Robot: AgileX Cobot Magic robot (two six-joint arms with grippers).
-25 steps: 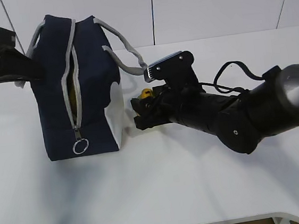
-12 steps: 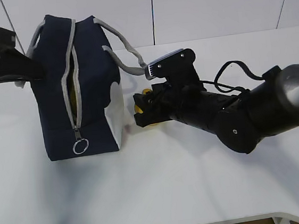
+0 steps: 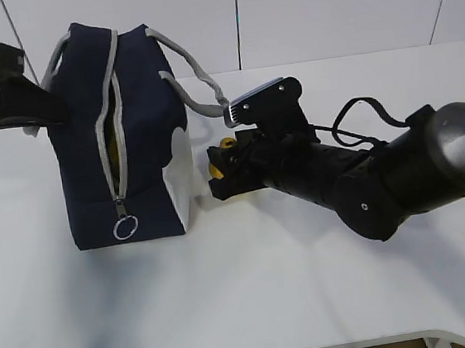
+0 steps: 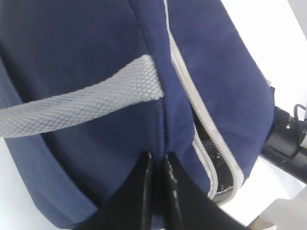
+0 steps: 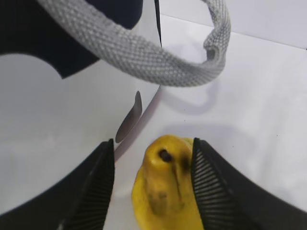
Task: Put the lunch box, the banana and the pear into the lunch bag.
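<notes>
You are at the pear step. The right gripper (image 5: 153,191) has its jaws spread on either side of the pear (image 5: 165,191), narrow top with its dark hole pointing away from the wrist. In the right wrist view the right-hand finger appears to touch the fruit, while a thin gap remains on the left, so the grasp does not look complete. In the exterior view the pear (image 3: 217,169) shows only as a yellow patch at the gripper's tip, just to the right of the lunch bag (image 3: 141,134) and close to its white side panel.

The left gripper (image 4: 158,165) has its jaws pressed together on a fold of navy fabric at the far-left end of the bag, below the grey webbing handle (image 4: 81,105). It appears to steady the bag.

The zipper (image 3: 114,153) faces you and stands partly parted; something yellow shows inside the slit, though you cannot tell what it is. The lunch box and banana are not visible on the table (image 3: 311,290).

Next, close the jaws on the pear, lift it clear, and carry it left around the bag's corner to the zipper opening. The slit is narrow, so expect to need it widened.
</notes>
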